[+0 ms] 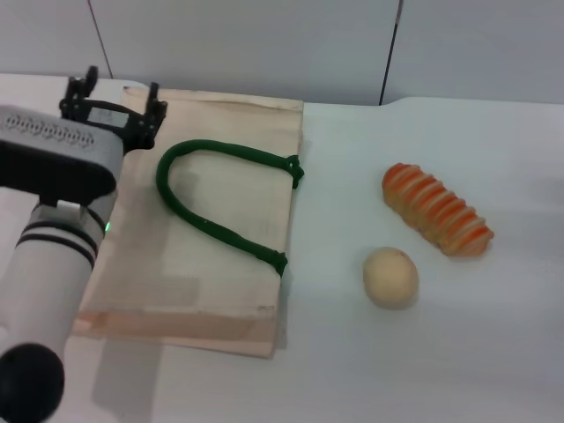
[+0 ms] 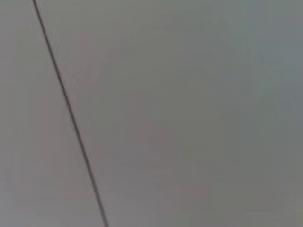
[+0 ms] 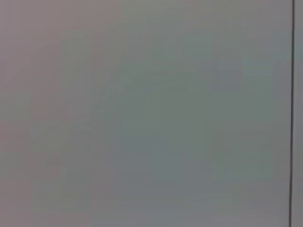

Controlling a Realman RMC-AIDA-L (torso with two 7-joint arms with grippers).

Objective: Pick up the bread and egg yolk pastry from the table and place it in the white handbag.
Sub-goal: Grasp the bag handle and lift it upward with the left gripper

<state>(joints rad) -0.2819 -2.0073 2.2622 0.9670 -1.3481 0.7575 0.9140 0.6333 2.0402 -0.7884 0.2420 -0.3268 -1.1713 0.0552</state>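
Note:
The white handbag [image 1: 216, 229] lies flat on the table [image 1: 458, 352] at the left, its dark green handle [image 1: 220, 189] looped across the top. To its right sits the orange-and-cream striped bread [image 1: 437, 210], and the round beige egg yolk pastry [image 1: 390, 277] rests just in front of it. My left gripper [image 1: 117, 95] hovers at the bag's far left corner, open and holding nothing. Neither the right arm nor its gripper shows in any view. Both wrist views take in only a plain grey wall.
A grey panelled wall [image 1: 264, 44] with dark vertical seams runs behind the table. The left arm's white and black body [image 1: 53, 229] covers the table's left side. The bag's near edge [image 1: 176, 330] lies close to the front.

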